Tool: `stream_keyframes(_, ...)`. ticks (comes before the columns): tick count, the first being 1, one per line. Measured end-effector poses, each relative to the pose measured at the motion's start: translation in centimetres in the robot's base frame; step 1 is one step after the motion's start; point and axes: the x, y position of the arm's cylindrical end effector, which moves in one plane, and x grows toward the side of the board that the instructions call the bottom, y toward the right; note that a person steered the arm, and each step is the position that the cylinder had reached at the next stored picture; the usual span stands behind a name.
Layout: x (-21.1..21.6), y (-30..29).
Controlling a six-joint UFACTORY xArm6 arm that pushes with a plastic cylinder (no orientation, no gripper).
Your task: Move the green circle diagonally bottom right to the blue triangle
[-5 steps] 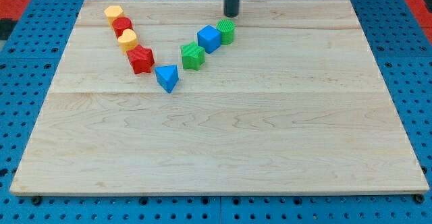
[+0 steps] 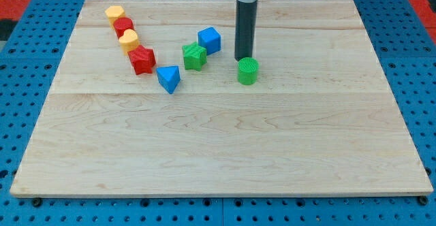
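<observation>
Rod hangs down from the view's top, approx centre-right of the wooden board [image 2: 225, 144], w/ my tip [image 2: 243, 58] resting just above the green circle [image 2: 248, 71]. Tip looks touching or nearly touching the circle's top edge; can't tell which. No gripper on this arm, only the plain dark rod, so nothing to open or close.

Green circle sits alone, right of the other blocks, well apart from the blue triangle [image 2: 168, 78]. It lies to the triangle's right and a bit higher in the view, w/ bare wood between them.

Other blocks, left to right:
- Yellow block [image 2: 114, 12] at the view's top left, shape unclear, rounded-ish.
- Red block [image 2: 123, 26] just below it, touching or nearly so.
- 2nd yellow block [image 2: 129, 40] next down the same slanted line.
- Red star-like block [image 2: 142, 60] at the bottom of that line, just left of and above the blue triangle.
- Green star-like block [image 2: 194, 56] between the triangle and the blue cube [image 2: 209, 40], up and to the triangle's right.
- Blue cube just up-right of the green star-like block, close beside it, left of the rod.

Board rests on a blue pegboard table [image 2: 415, 83], holes visible all round. Red patches show at the top corners.
</observation>
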Motion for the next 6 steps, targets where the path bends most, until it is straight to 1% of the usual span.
stream_keyframes(2,1.6,1.0)
stream_keyframes(3,4.0,0.5)
stream_keyframes(5,11.4,-0.1)
stream_keyframes(6,13.4,4.0)
